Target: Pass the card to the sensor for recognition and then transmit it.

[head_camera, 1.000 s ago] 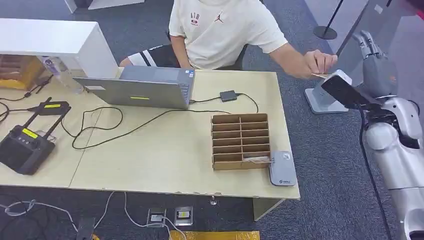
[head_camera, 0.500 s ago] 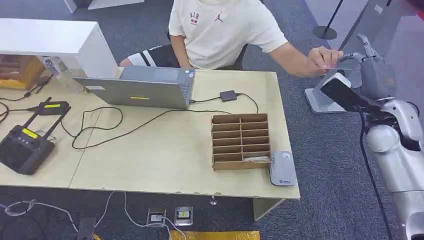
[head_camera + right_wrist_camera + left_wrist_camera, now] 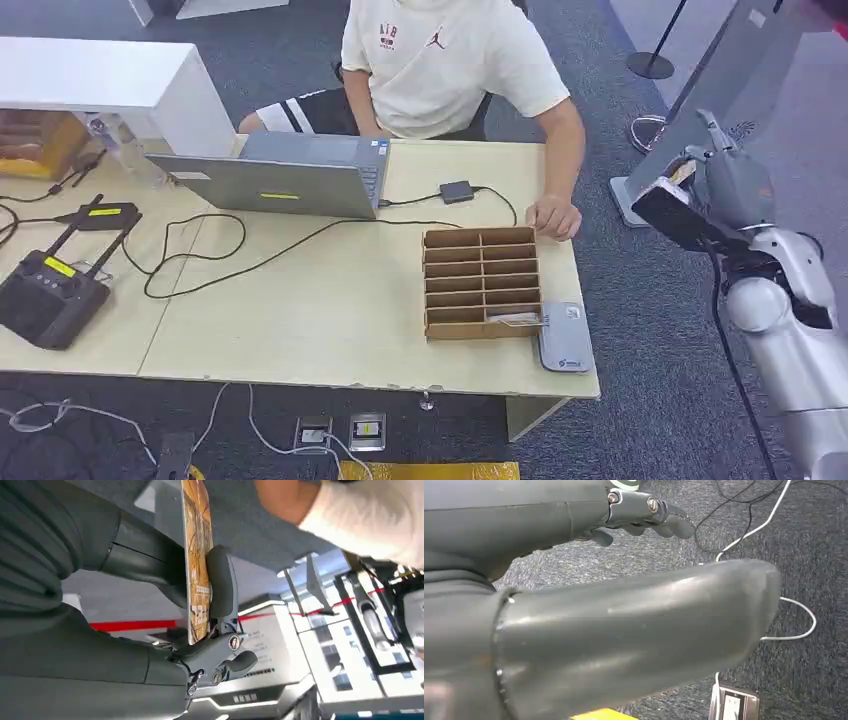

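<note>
My right hand point(image 3: 728, 180) is raised off the table's right end and pinches an orange patterned card point(image 3: 196, 555) between the thumb and a dark finger point(image 3: 221, 582). In the head view the card point(image 3: 683, 172) shows as a thin edge at the hand's left side. The grey card sensor point(image 3: 565, 338) lies flat at the table's front right corner, well below and left of that hand. My left hand point(image 3: 624, 630) hangs over the carpet, fingers apart and holding nothing. A person point(image 3: 440, 60) sits behind the table, with one hand point(image 3: 553, 215) resting on it.
A cardboard divider box point(image 3: 482, 283) stands beside the sensor with a card point(image 3: 515, 319) in its near right slot. Laptop point(image 3: 270, 180), black controller point(image 3: 45, 297), power adapter point(image 3: 456, 191) and cables lie on the table point(image 3: 330, 330). A grey stand base point(image 3: 645, 205) sits on the floor near my right hand.
The person put the card into my right hand, let go and drew that arm back down onto the table. My right hand has come slightly lower with the card.
</note>
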### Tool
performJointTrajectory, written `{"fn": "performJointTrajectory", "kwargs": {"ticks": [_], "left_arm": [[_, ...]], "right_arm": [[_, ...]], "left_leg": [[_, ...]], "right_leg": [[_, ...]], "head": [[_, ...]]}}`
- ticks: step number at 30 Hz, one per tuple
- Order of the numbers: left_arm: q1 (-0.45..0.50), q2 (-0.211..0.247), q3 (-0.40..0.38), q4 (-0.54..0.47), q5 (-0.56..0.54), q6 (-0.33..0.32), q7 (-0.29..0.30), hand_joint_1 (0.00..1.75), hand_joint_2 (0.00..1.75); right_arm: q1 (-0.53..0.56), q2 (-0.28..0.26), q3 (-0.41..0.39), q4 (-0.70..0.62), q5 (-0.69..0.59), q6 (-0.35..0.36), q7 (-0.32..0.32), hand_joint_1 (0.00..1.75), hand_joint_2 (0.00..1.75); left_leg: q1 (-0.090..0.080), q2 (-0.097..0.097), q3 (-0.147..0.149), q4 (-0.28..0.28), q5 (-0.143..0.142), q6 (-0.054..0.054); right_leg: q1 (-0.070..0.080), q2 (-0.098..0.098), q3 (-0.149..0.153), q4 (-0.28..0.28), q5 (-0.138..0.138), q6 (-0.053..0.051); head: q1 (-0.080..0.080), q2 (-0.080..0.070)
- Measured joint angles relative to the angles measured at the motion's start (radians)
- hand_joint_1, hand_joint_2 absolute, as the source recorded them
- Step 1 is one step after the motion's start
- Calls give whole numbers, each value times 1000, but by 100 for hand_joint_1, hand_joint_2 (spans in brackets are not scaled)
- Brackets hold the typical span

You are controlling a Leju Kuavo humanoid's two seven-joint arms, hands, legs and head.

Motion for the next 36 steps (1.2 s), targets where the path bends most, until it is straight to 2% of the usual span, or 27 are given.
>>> {"fn": "performJointTrajectory", "kwargs": {"ticks": [11,19,28,36], "left_arm": [[1,-1,0,0,3,-2,0,0,0],[8,-6,0,0,12,-4,0,0,0],[8,-9,-1,0,3,0,0,0,0],[8,-10,-1,0,2,1,0,0,0]], "right_arm": [[182,17,16,-8,-18,5,32,175,175],[290,50,60,-8,-32,-53,100,175,175],[336,68,113,-7,-93,-65,105,175,175],[342,84,158,6,-110,-81,79,175,175]], "left_leg": [[1,0,-1,0,-1,-1],[1,0,-1,0,-1,-1],[1,0,0,0,-1,-2],[1,0,-1,0,-1,-2]], "right_leg": [[1,0,0,0,-1,-1],[1,-1,0,0,-1,-1],[1,0,0,0,-2,-2],[1,0,0,0,-2,-2]], "head": [[0,0],[0,0],[-1,0],[0,0]]}}
